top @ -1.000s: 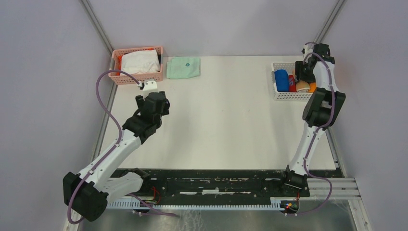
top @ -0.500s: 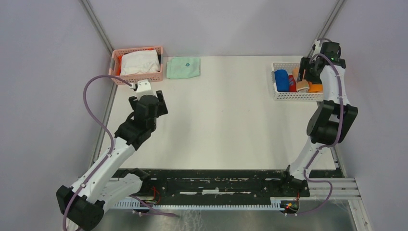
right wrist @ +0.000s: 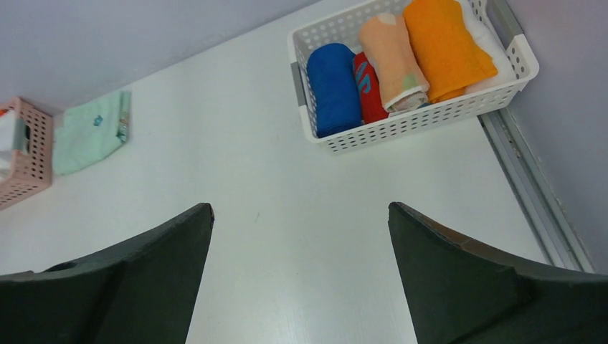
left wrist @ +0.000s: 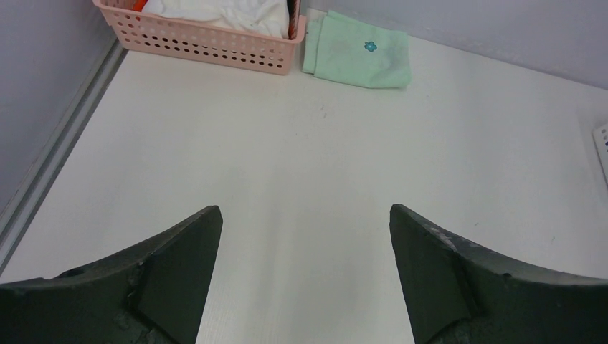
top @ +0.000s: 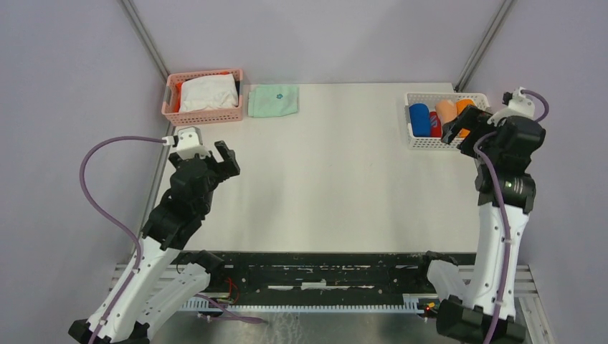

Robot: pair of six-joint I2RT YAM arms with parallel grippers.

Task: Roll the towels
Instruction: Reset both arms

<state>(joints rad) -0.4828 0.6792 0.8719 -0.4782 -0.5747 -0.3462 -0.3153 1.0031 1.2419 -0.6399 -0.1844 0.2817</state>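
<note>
The towels (right wrist: 391, 57) lie rolled and packed side by side in the white basket (right wrist: 430, 118), which stands on the table (right wrist: 287, 165) ahead of the right gripper (right wrist: 300, 211) and off to the right of its fingers (right wrist: 466, 272), well apart from them. Counting outward from the gap between those fingers, the blue towel (right wrist: 335, 87) comes first. Next is a narrow red roll (right wrist: 368, 86) with a pale mark on it, then the peach towel (right wrist: 393, 43) with its striped end turned toward the camera. The orange towel (right wrist: 444, 46) lies farthest to the right. Each roll touches its neighbour. The right gripper's two fingers are spread wide, with only bare tabletop showing between them and nothing in their grasp. The left gripper (left wrist: 302, 215) hangs over the other side of the table, its fingers (left wrist: 165, 272) likewise spread wide and holding nothing. Far ahead of its left finger, against the wall, stands a pink basket (left wrist: 215, 50) with a white cloth (left wrist: 215, 8) bunched inside. A folded mint-green cloth (left wrist: 358, 54) with a small blue flower mark lies flat just beside that basket's right end, roughly straight ahead of the gap between the left fingers. In the overhead view the towels sit just beyond the right fingertips and far across the table from the left ones.
</note>
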